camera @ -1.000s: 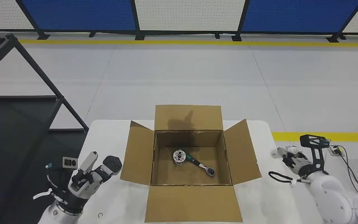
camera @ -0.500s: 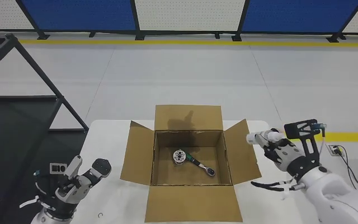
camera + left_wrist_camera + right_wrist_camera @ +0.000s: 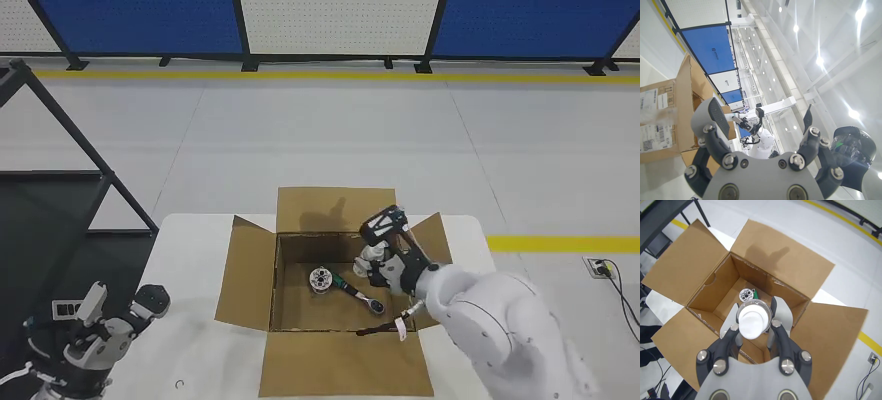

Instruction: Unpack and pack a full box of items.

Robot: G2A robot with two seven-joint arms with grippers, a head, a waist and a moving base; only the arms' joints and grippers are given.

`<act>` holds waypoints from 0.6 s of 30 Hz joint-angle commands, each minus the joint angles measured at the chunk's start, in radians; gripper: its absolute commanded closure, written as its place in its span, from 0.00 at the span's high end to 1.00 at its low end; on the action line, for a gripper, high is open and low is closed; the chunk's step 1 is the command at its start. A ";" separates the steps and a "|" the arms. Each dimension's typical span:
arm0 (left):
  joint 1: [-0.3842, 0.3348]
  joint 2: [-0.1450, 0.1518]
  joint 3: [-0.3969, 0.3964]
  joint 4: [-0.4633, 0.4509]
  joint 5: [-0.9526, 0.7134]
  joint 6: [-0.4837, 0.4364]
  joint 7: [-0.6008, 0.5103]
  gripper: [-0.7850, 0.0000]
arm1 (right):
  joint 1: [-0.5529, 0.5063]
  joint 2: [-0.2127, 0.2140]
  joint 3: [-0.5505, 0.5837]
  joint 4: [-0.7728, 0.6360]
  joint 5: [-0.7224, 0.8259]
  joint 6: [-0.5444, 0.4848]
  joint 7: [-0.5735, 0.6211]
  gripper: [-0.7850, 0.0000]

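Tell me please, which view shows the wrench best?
Top view: the wrench lies exposed on the box floor. In the right wrist view the bottle covers most of it; in the left, the box wall hides it.

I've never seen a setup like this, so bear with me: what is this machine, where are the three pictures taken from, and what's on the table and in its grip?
It is a two-armed robot at a white table. One picture looks down from above its arms; the other two come from cameras on each wrist. An open cardboard box stands on the table, with a wrench and a round metal part inside. The right end effector holds a white-capped bottle above the box. The left end effector is open and empty, off to the box's left.
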 commanded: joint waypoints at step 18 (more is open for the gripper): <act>0.020 -0.004 -0.012 -0.013 0.010 0.008 -0.010 1.00 | 0.209 -0.099 -0.298 0.562 0.121 -0.063 -0.124 0.00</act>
